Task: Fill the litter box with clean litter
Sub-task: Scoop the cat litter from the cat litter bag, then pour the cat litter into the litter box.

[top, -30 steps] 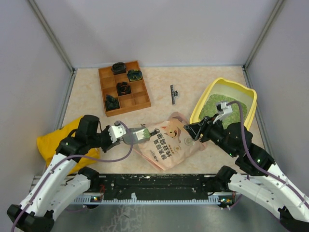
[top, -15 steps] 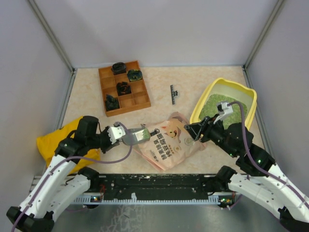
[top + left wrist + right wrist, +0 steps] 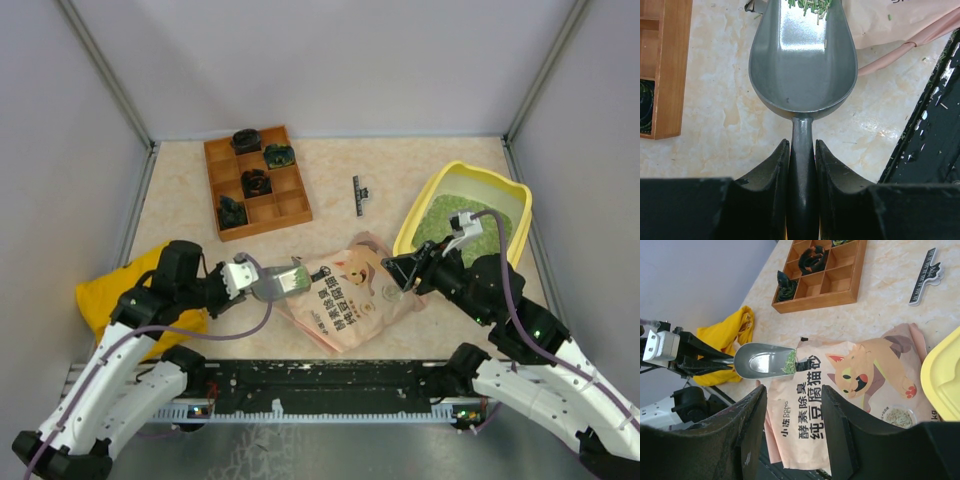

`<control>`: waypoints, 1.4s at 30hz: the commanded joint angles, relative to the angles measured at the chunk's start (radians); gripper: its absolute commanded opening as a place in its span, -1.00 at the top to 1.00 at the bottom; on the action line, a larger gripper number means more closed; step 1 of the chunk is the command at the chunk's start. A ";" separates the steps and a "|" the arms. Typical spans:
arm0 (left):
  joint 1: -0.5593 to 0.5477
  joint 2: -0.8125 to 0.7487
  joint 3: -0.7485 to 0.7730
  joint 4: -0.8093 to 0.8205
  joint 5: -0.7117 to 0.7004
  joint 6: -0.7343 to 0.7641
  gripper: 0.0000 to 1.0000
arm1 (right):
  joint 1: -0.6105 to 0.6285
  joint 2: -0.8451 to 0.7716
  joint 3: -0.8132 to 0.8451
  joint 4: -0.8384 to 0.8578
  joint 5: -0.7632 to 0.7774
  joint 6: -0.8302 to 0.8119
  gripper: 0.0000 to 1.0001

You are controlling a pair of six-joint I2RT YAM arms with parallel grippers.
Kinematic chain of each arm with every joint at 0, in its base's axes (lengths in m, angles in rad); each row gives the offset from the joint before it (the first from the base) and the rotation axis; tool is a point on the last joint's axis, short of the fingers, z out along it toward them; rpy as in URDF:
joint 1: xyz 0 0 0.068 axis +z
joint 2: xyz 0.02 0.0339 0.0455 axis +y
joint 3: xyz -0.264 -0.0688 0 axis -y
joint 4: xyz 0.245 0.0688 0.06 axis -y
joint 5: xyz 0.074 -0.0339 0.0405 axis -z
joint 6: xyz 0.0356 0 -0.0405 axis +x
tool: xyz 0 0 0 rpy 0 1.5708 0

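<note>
Nothing has visibly moved since the earlier views: both arms, the scoop and the pouch sit as they did. The large yellow plastic litter box (image 3: 485,183), rectangular with rounded corners and a raised rim, lies at the far right of the table with fine green clean litter (image 3: 440,222) as a grainy layer on its floor. Just beside the litter box's near-left corner, the right gripper (image 3: 400,270) reaches out high above the table from a bent elbow, its jaws apart over the edge of a glossy pink printed pouch with a cartoon animal (image 3: 350,295); they do not touch it. The pouch lies flat and crinkled, left of the litter box. Further left of it, the left gripper (image 3: 802,150) is slanted downward, clamped on the narrow handle of a smooth grey metal scoop (image 3: 802,55), whose rounded bowl points at the pouch's opening and carries a few green granules at its tip. Well left of the litter box and further back is a brown wooden compartment tray (image 3: 258,185) holding dark objects; a thin black clip (image 3: 358,195) lies between the two. A crumpled yellow cloth bag (image 3: 110,300) lies farthest from the litter box, under the left arm.
</note>
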 commanded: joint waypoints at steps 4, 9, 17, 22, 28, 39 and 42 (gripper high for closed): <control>0.000 -0.027 0.047 0.013 0.022 0.010 0.99 | -0.006 -0.009 0.000 0.052 -0.015 -0.009 0.04; 0.000 -0.040 0.047 0.011 0.029 0.010 1.00 | -0.006 -0.010 0.002 0.049 -0.014 -0.010 0.04; 0.000 -0.070 0.067 0.028 0.050 -0.011 0.99 | -0.006 -0.016 0.005 0.036 -0.018 -0.011 0.04; 0.000 -0.075 0.093 0.066 0.076 -0.046 0.99 | -0.006 -0.026 0.011 0.030 -0.016 -0.007 0.04; 0.000 -0.059 0.104 0.192 0.135 -0.122 0.99 | -0.006 -0.022 0.058 0.011 -0.005 -0.014 0.04; -0.002 0.126 0.005 0.696 0.352 -0.329 0.99 | -0.006 -0.021 0.138 -0.038 0.046 -0.023 0.05; -0.003 0.212 0.033 0.722 0.366 -0.311 1.00 | -0.006 -0.030 0.136 -0.039 0.061 -0.018 0.05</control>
